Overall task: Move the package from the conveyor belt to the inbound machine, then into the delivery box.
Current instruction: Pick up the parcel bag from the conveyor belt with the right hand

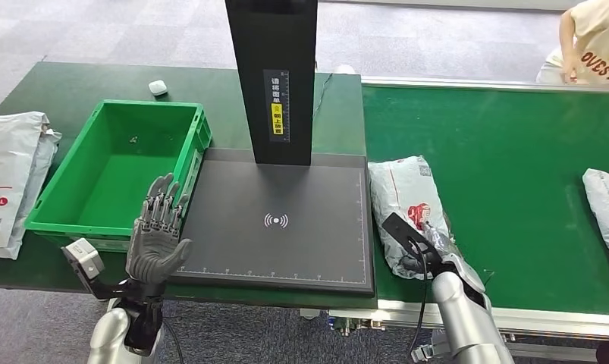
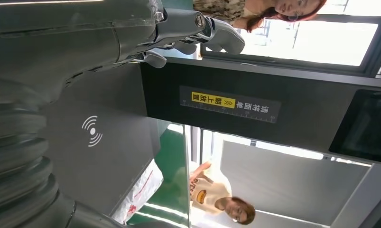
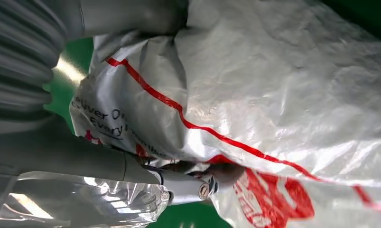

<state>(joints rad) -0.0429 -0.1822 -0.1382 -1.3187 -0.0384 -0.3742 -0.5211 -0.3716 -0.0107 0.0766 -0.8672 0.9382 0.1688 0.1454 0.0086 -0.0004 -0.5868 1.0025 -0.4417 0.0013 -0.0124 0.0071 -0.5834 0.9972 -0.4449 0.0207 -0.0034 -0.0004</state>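
A white plastic package with red print lies on the green conveyor belt, just right of the inbound machine. My right hand is at its near end. In the right wrist view the thumb and fingers press into the crumpled package from both sides, gripping it. My left hand is raised with its fingers spread and holds nothing, between the machine's black scan plate and the green delivery box. That hand also appears in the left wrist view.
The machine's black column rises at the plate's far edge. Another white package lies farther right on the belt. White bags sit left of the box, and a small white object lies behind it. A person stands at the far right.
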